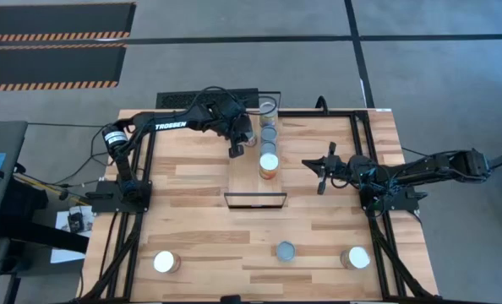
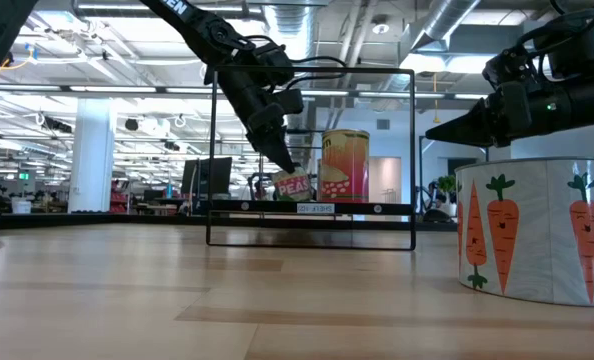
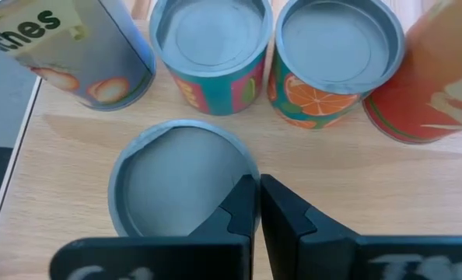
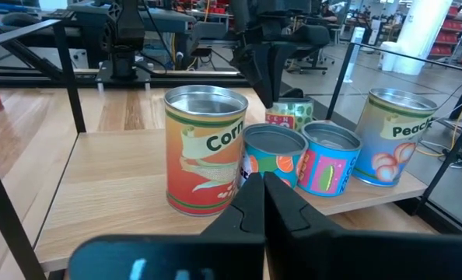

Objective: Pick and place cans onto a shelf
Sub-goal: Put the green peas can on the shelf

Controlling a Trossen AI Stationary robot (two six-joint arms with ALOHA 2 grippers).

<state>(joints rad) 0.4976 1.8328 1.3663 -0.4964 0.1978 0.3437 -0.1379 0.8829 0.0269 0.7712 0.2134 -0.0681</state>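
Observation:
The pale wood shelf (image 1: 242, 181) lies mid-table with its black frame (image 1: 255, 201) at the near end. Several cans stand in a row along its right side (image 1: 269, 148): a tall Corn can (image 4: 204, 148), two short ones (image 4: 274, 152) and a Peaches can (image 4: 390, 144). A short grey-topped peas can (image 3: 169, 179) is tilted on the plank left of that row. My left gripper (image 3: 258, 206) is shut right above this can's rim. My right gripper (image 4: 256, 190) is shut and empty, above the table right of the shelf (image 1: 323, 166). My left gripper points down from above, its shut fingertips (image 2: 288, 166) at the top rim (image 3: 243, 167) of the peas can, on the side toward the shelf's near end. I cannot tell whether they touch it. The can is tilted on the shelf.
Three more cans stand near the table's front edge: a white-topped one at the left (image 1: 166, 262), a grey-topped one in the middle (image 1: 285, 250) and a white-topped one at the right (image 1: 355, 257). A carrot-labelled can (image 2: 537, 230) stands close to the low camera.

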